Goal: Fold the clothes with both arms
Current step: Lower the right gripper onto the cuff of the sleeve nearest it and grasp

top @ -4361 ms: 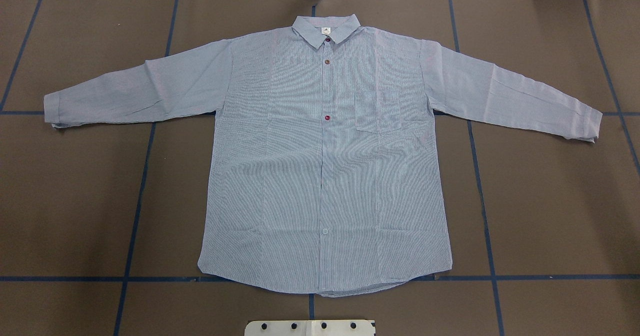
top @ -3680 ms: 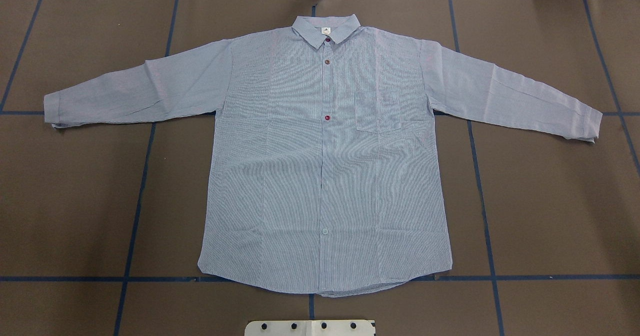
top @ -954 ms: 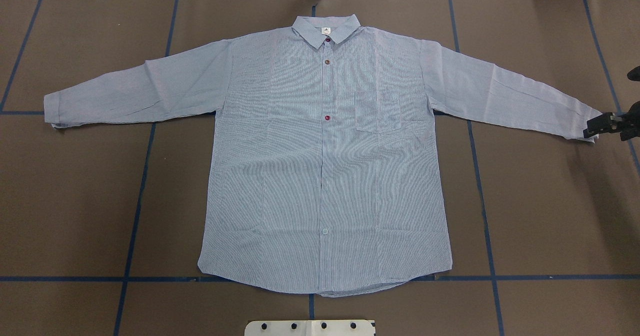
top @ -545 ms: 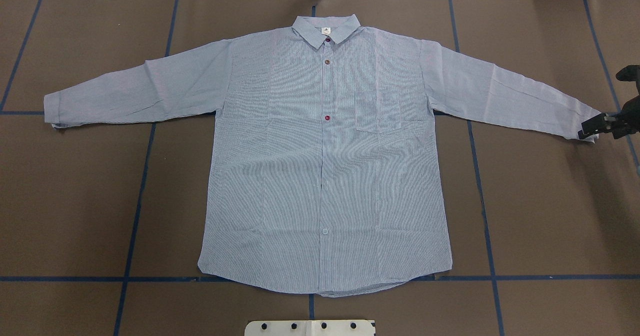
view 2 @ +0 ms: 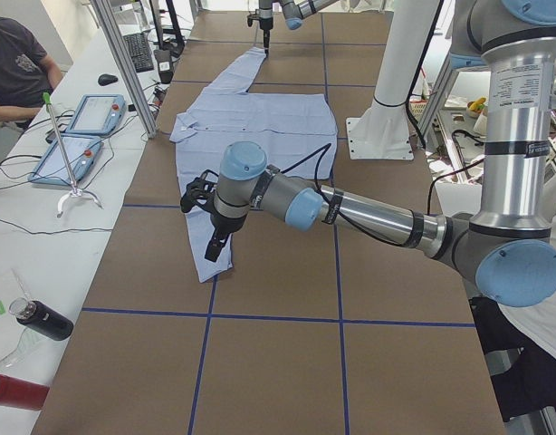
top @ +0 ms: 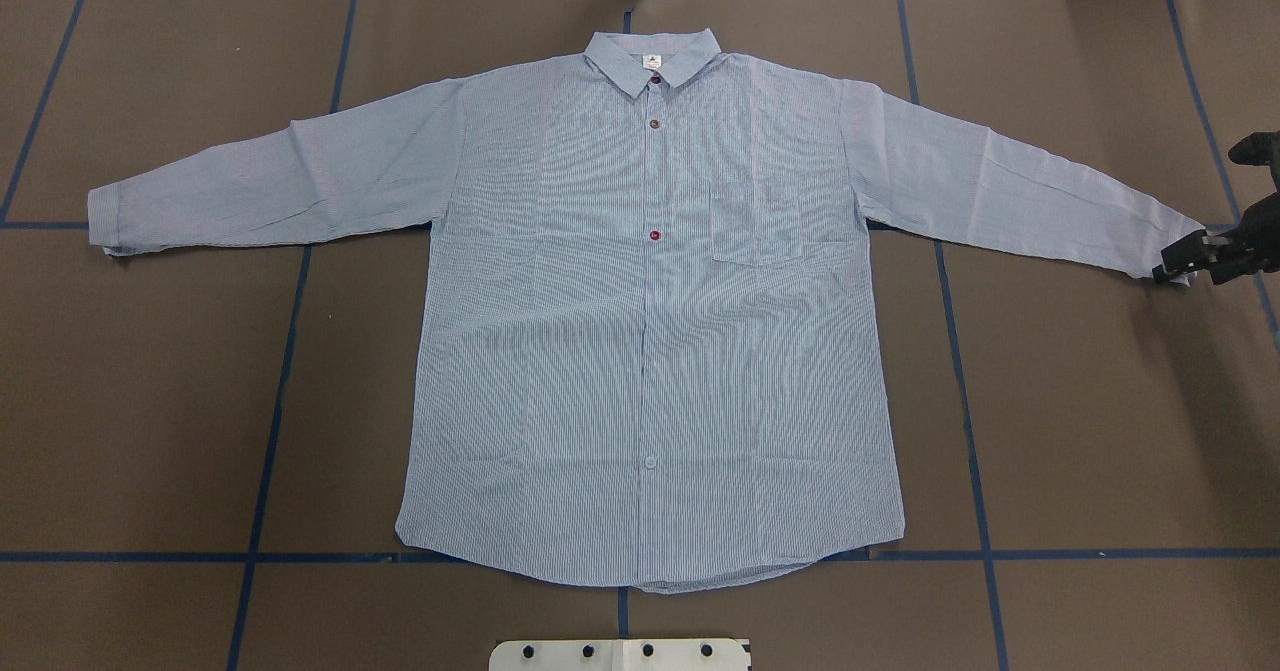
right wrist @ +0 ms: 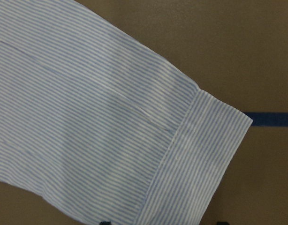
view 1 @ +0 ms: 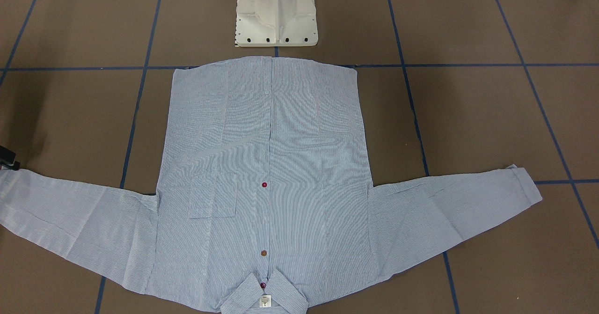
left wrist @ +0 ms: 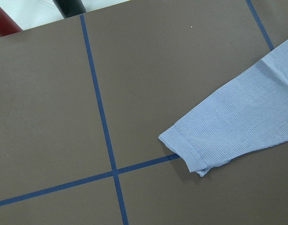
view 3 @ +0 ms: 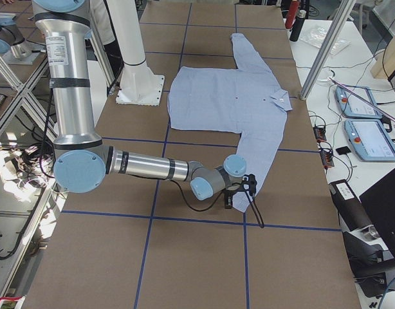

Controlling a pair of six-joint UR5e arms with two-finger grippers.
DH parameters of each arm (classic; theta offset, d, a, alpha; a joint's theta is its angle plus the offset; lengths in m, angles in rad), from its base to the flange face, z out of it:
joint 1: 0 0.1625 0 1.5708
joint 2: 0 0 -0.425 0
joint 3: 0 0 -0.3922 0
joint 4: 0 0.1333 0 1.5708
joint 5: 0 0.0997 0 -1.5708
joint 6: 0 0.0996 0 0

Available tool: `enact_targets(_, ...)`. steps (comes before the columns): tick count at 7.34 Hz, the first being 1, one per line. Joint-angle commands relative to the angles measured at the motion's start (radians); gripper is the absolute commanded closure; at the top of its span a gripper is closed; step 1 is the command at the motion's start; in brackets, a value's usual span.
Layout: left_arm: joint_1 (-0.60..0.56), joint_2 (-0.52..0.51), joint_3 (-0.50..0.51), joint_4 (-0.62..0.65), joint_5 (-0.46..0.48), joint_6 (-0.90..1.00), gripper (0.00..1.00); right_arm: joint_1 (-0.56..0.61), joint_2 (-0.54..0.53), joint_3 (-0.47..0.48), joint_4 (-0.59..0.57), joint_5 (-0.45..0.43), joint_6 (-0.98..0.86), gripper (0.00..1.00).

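Shirt (top: 650,331) flat; right gripper (top: 1165,272) at cuff (top: 1183,239) edge.

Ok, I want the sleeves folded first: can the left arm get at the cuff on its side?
Probably yes: the left claw hangs high above that cuff, with only bare table around it.

A wide table covered in matte brown sheeting (top: 140,401) is marked into squares by blue tape lines (top: 270,451). A light blue-and-white finely striped long-sleeved shirt (top: 560,351) is laid flat on it, front up, sleeves spread. A white pedestal base (view 1: 276,19) is seated just beside the hem.
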State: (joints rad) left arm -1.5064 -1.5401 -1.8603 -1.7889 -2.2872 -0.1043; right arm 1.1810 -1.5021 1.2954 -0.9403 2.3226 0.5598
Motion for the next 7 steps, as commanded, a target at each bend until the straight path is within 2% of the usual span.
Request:
enact_targets(1,0.0,0.0,-0.003,0.0,0.0,0.0,0.01,0.0,-0.003,-0.001,0.0,-0.003,-0.001,0.23)
enact_targets(5,0.0,0.0,-0.013,0.0,0.002,0.0,0.01,0.003,-0.004,-0.016,-0.003,-0.009,0.009,0.24)
enact_targets(7,0.0,0.0,-0.022,0.003,0.002,0.0,0.01,0.006,-0.004,-0.021,-0.005,-0.009,0.02,0.3)
